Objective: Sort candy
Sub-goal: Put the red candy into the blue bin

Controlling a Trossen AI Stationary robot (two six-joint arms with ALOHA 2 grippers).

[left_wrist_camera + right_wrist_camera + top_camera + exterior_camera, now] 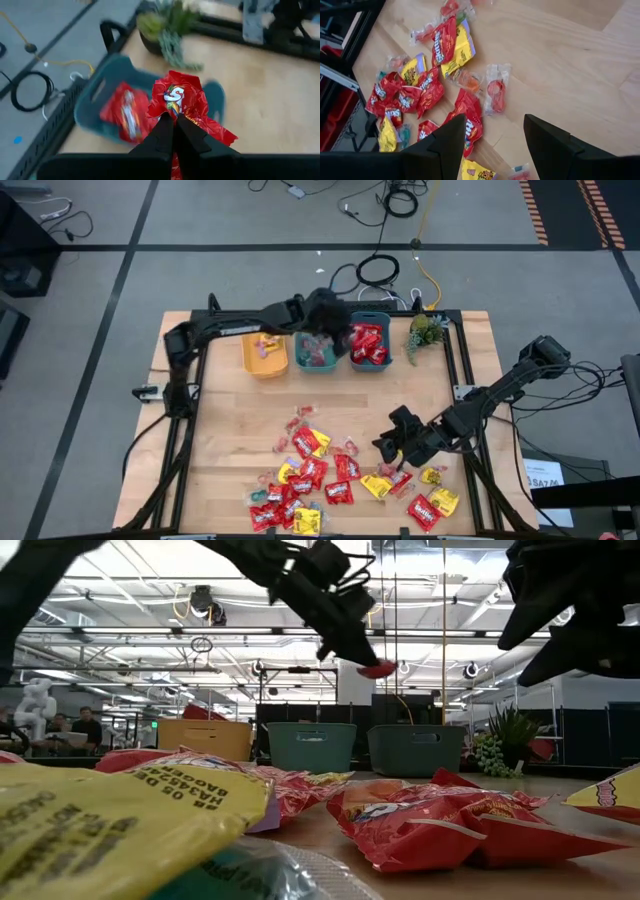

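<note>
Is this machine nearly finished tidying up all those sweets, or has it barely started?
Neither, it is partway through. A few glossy red packets already lie in the right-hand teal plastic bin, and some pieces sit in the yellow plastic bin. The left gripper is shut on another glossy red packet above that teal bin. The right gripper hangs open over the big scattered pile of red and yellow packets, all unsorted.

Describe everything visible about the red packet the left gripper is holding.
The red packet is a glossy, crinkled wrapper with a white letter and small coloured marks on its face. The left gripper is shut on its lower part, fingers pinching it so it stands up between them, creased and flared at the top. It hangs in the air above the teal bin that already holds red packets, beside the small green plant. Nothing but the fingers touches it.
</note>
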